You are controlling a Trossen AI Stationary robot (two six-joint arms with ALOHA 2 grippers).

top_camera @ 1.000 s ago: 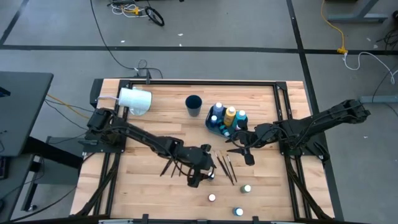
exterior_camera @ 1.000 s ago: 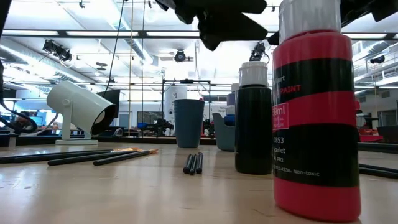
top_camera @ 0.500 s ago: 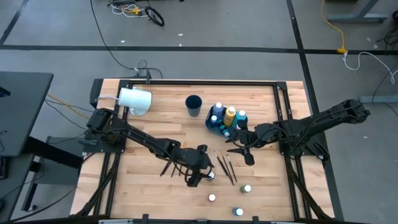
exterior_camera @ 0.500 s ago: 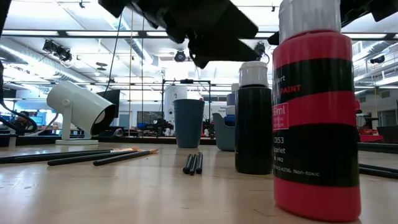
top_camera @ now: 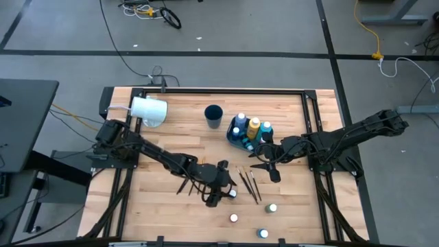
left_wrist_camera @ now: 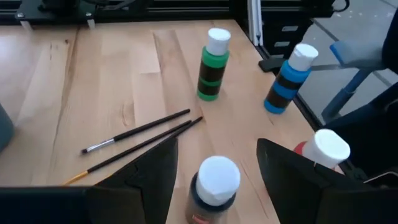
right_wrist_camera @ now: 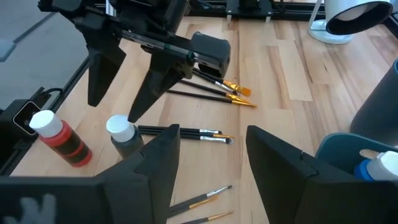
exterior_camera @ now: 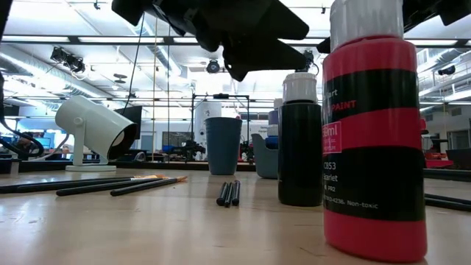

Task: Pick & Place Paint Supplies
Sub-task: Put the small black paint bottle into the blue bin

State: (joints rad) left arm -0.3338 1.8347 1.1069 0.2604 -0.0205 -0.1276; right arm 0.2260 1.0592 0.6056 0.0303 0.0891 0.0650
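**Left jaws spread over a dark paint bottle, right jaws wide and empty above the brushes**

My left gripper [left_wrist_camera: 216, 163] has its fingers spread wide, one on either side of the white cap of a dark paint bottle [left_wrist_camera: 213, 190] that stands upright on the table [top_camera: 178, 123]. I see a gap between each finger and the cap, so nothing is clamped. Just beside that bottle stands a red bottle [left_wrist_camera: 323, 152], also upright. Farther out from my left fingers stand a green bottle [left_wrist_camera: 212, 65] and a blue bottle [left_wrist_camera: 287, 79], with three dark brushes [left_wrist_camera: 140, 140] lying flat between them and the gripper.

My right gripper [right_wrist_camera: 211, 152] also holds its fingers well apart and carries nothing. It hovers above the table near a cluster of dark brushes [right_wrist_camera: 186, 132] and two orange-tipped brushes [right_wrist_camera: 205, 200]. Beyond them I see the left arm over a further bundle of orange-tipped brushes [right_wrist_camera: 217, 90].

From above, a teal bin [top_camera: 241, 139] near the right gripper holds several upright bottles [top_camera: 254, 127]. A dark cup [top_camera: 213, 115] stands beside it, and a large white cylinder [top_camera: 148, 111] lies toward the far left corner. Three loose bottles [top_camera: 272, 208] stand near the table's front edge.
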